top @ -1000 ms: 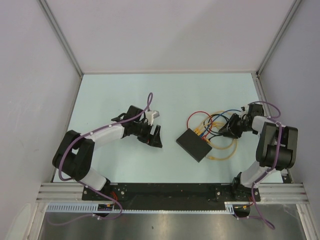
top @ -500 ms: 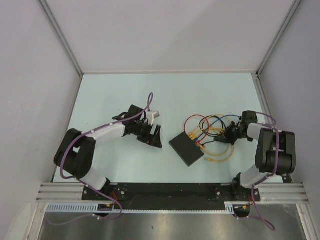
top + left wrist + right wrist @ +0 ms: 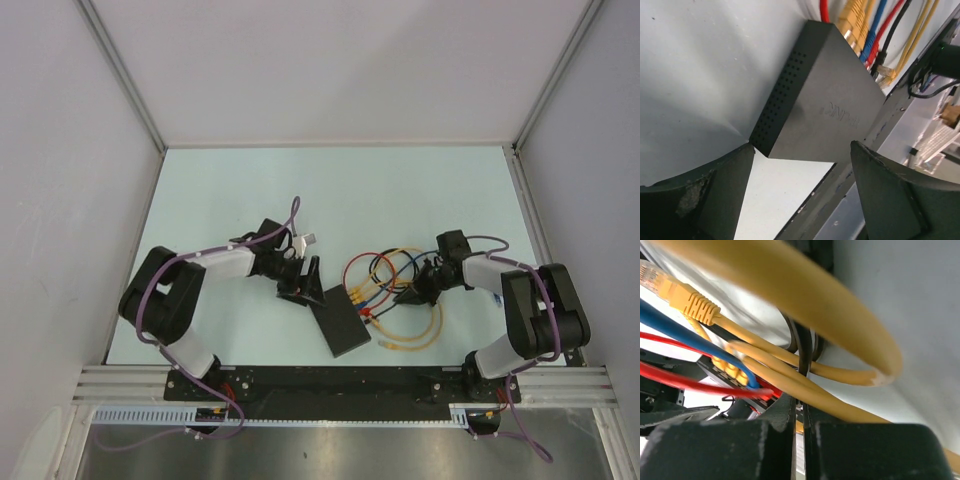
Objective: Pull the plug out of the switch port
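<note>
Embossed lettering on the switch reads TP-LINK. The switch lies flat between the arms. Left gripper, forearm low, stands released astride the switch's corner away from the sockets. Right gripper, on the switch's socket side, is clenched on a black cable.

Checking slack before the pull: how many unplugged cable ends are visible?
2: a yellow plug lying loose on the table beside the switch, and a blue cable's end by the right forearm. The cable tangle may hide others.
</note>
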